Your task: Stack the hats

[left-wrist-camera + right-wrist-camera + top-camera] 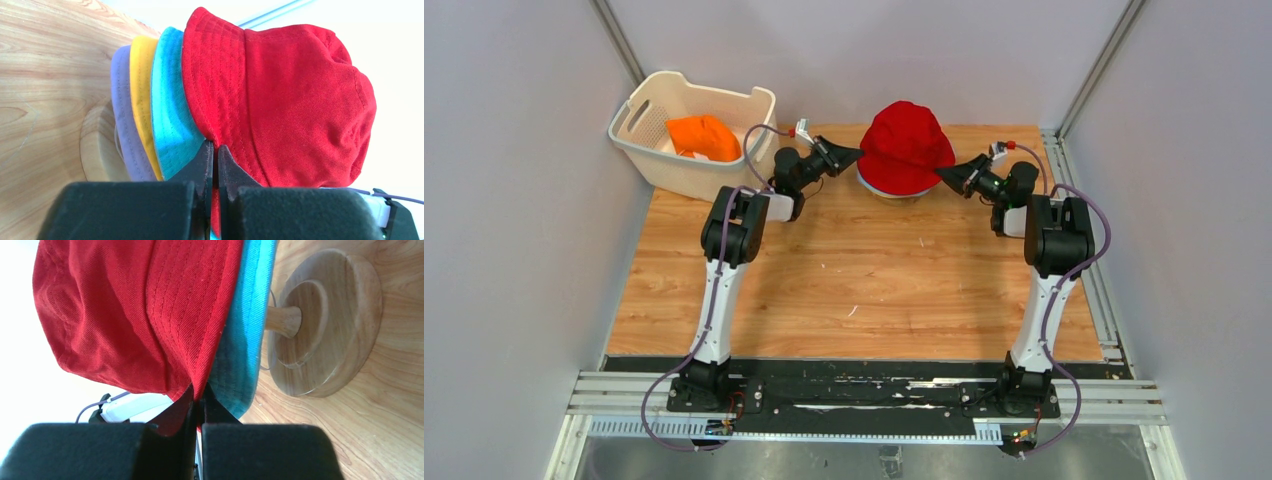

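Left wrist view: the lavender hat, yellow hat and teal hat show brim edges only, crowns concealed under the red hat; the wooden stand is partly covered. Top view: basket wall hides part of the orange hat. Right wrist view: red hat crown cut off by upper edge.
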{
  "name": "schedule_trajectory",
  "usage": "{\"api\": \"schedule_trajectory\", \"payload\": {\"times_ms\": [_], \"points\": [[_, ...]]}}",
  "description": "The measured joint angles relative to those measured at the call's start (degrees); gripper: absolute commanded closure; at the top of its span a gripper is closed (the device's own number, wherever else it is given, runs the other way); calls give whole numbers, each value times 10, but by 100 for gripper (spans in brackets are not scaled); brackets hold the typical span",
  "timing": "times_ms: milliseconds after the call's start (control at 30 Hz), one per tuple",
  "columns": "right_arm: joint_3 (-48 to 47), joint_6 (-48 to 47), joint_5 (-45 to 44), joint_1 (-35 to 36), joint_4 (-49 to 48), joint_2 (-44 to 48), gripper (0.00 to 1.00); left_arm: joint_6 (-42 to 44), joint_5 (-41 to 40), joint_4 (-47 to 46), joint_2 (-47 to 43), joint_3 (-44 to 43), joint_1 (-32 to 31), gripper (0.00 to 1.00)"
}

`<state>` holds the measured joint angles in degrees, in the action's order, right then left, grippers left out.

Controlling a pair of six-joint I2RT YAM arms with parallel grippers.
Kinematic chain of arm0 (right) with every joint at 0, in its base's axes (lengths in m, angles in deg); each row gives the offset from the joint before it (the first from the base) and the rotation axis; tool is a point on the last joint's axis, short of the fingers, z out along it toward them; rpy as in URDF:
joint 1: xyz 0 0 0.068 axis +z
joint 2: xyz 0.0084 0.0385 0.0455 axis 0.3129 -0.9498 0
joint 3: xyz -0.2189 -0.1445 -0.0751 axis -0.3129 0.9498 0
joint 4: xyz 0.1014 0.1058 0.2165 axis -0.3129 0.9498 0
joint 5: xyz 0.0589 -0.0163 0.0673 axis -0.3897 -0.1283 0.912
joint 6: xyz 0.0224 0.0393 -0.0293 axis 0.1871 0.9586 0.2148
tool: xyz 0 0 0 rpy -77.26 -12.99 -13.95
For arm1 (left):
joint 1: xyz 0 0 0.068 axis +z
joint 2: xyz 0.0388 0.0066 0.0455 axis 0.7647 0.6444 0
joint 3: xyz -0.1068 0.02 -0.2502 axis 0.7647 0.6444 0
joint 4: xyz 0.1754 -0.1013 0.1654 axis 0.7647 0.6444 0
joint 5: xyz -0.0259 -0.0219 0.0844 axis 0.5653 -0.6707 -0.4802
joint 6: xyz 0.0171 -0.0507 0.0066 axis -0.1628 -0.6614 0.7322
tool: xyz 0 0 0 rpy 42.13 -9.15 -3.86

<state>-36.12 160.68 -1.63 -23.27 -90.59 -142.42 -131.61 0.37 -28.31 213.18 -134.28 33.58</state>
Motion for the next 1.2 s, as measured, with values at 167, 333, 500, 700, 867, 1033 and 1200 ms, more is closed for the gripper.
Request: {"api": "schedule_trajectory", "payload": {"times_ms": [167, 333, 500, 700, 867, 1033, 1200], "points": [[-7, -19, 0, 0, 26, -2, 99, -9, -4, -2, 0, 1, 0, 100], [-13, -23, 2, 0, 33, -7, 98, -11, -5, -9, 0, 7, 0, 100], [-13, -26, 2, -2, 38, -8, 79, -13, -6, -14, -5, 18, 0, 84], [8, -76, -11, -12, 112, 22, 65, 24, -16, 65, -42, 49, 0, 57], [25, -175, -46, -17, 245, 112, 58, 79, -45, 184, -95, 83, 0, 52], [24, -306, -132, -21, 418, 232, 52, 134, -96, 290, -153, 103, -9, 50], [-11, -410, -216, -22, 555, 299, 51, 184, -164, 387, -193, 92, -31, 50]]}}
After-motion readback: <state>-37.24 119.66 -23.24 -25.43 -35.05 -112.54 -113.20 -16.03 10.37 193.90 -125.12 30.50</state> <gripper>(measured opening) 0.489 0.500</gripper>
